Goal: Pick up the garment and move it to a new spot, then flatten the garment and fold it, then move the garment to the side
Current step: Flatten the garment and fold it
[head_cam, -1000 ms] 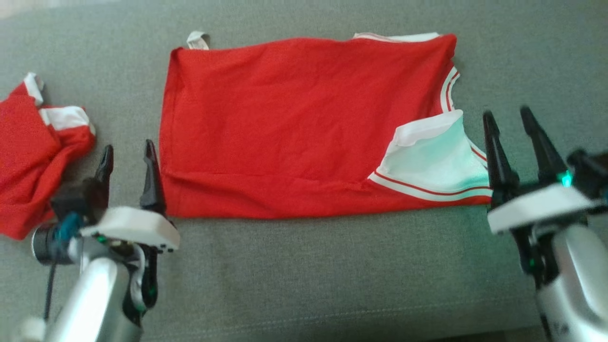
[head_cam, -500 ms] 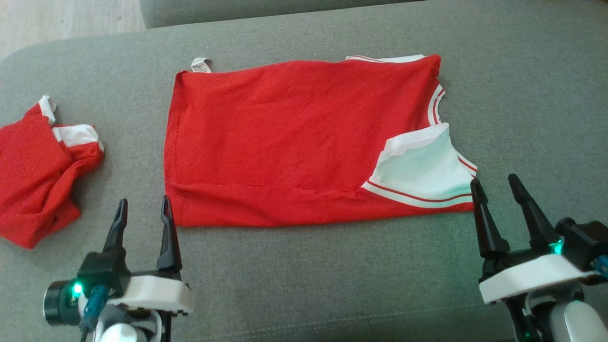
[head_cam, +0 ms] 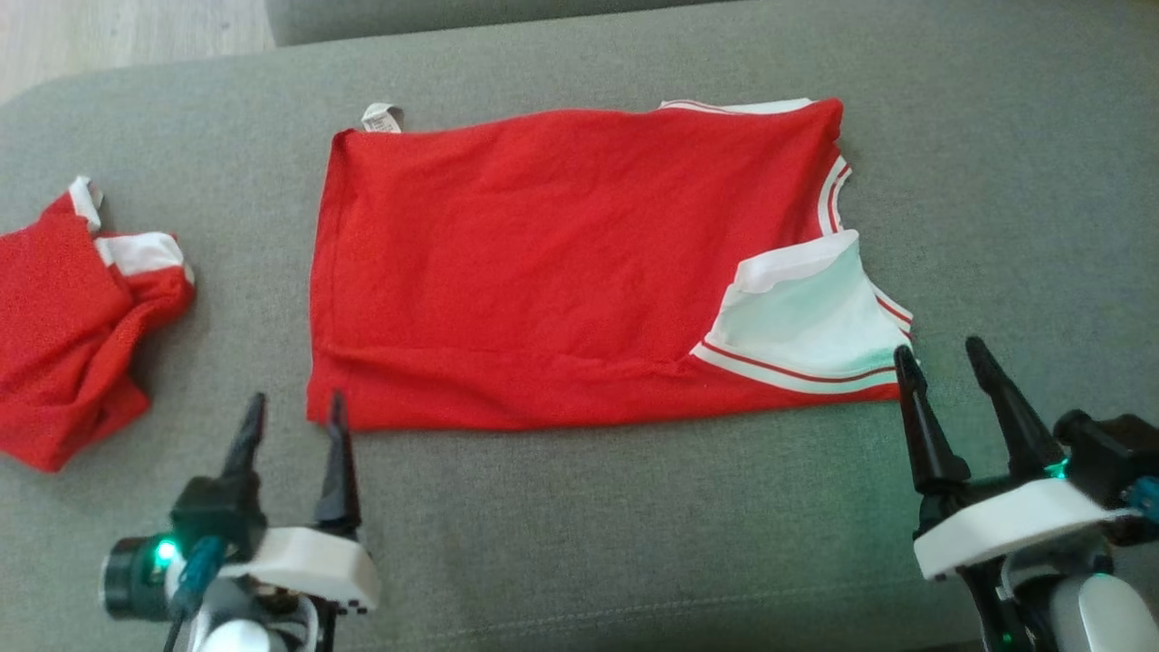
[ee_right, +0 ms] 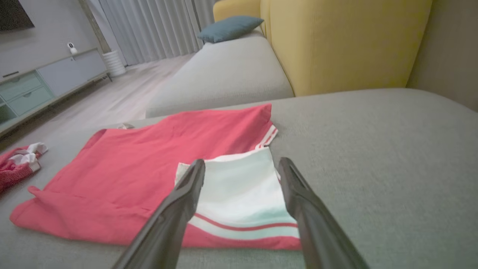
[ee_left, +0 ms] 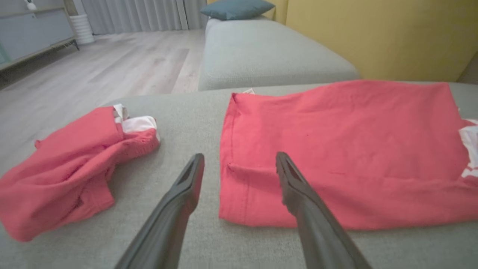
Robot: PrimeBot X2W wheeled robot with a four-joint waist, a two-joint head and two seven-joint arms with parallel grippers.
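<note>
The garment (head_cam: 561,263) is a red shirt lying flat as a wide rectangle on the grey sofa seat (head_cam: 634,525). Its white, red-striped sleeve (head_cam: 806,326) is turned up at the near right corner. My left gripper (head_cam: 297,403) stands open just in front of the garment's near left corner, holding nothing. In the left wrist view that corner of the garment (ee_left: 336,149) shows between the two fingers of the left gripper (ee_left: 239,156). My right gripper (head_cam: 937,349) is open beside the near right corner. The right wrist view shows the right gripper (ee_right: 242,161) above the sleeve (ee_right: 239,194).
A second, crumpled red and white garment (head_cam: 63,326) lies at the left end of the seat. Behind are another grey cushion (ee_left: 269,56), a blue pillow (ee_right: 227,28) and a yellow backrest (ee_right: 343,41). Wooden floor (ee_left: 112,67) lies beyond the left edge.
The head camera shifted. Relative to the garment, both open grippers drew back from its sides toward its near corners. The garment lies as before.
</note>
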